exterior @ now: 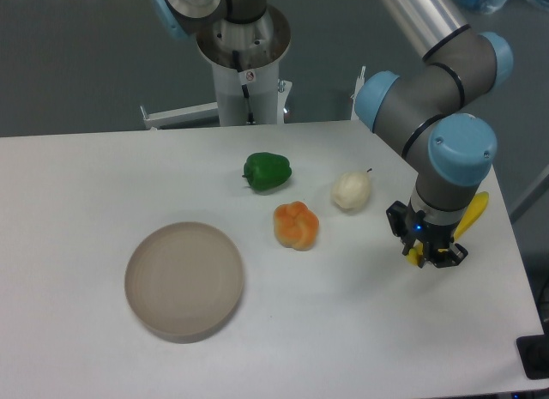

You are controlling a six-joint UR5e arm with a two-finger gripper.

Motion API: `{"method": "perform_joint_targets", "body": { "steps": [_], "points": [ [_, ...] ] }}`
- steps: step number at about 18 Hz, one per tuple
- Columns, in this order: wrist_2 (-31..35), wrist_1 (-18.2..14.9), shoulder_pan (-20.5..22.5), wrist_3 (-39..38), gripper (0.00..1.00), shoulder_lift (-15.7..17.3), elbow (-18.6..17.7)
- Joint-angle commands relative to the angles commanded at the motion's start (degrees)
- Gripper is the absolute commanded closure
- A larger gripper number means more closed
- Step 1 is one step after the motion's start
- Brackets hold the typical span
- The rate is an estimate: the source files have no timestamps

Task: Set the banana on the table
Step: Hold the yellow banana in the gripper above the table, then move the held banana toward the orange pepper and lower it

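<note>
The yellow banana (474, 210) is held in my gripper (433, 255) at the right side of the white table (360, 330). One end sticks out up and to the right behind the wrist, and the other end shows as a small yellow tip below the fingers. The gripper points down, is shut on the banana and hangs over the tabletop. I cannot tell whether the banana touches the table.
An orange pepper (296, 225), a whitish pear-shaped fruit (351, 190) and a green pepper (267, 171) lie left of the gripper. A round beige-grey plate (184, 279) sits front left. The table's right edge is close to the gripper.
</note>
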Motion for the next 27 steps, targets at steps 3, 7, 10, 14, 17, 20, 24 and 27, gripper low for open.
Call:
{"method": "perform_joint_targets", "body": {
  "steps": [3, 7, 10, 14, 17, 20, 24, 27],
  "points": [
    [0.00, 0.00, 0.00, 0.00, 0.88, 0.09, -0.09],
    [-0.09, -0.09, -0.35, -0.09, 0.88, 0.00, -0.09],
    [0.00, 0.17, -1.40, -1.84, 0.87, -0.87, 0.00],
    [-0.26, 0.53, -3.77, -4.47, 0.85, -2.81, 0.44],
    [-0.35, 1.83, -6.58, -7.20, 0.85, -4.91, 1.23],
    [-0.35, 4.04, -8.34, -7.91, 0.80, -5.97, 0.79],
    [-0.26, 3.69, -11.16, -10.01, 0.65, -6.15, -0.52],
    [-1.05, 3.60, -12.04, -12.48, 0.53, -6.15, -0.79]
  ]
}}
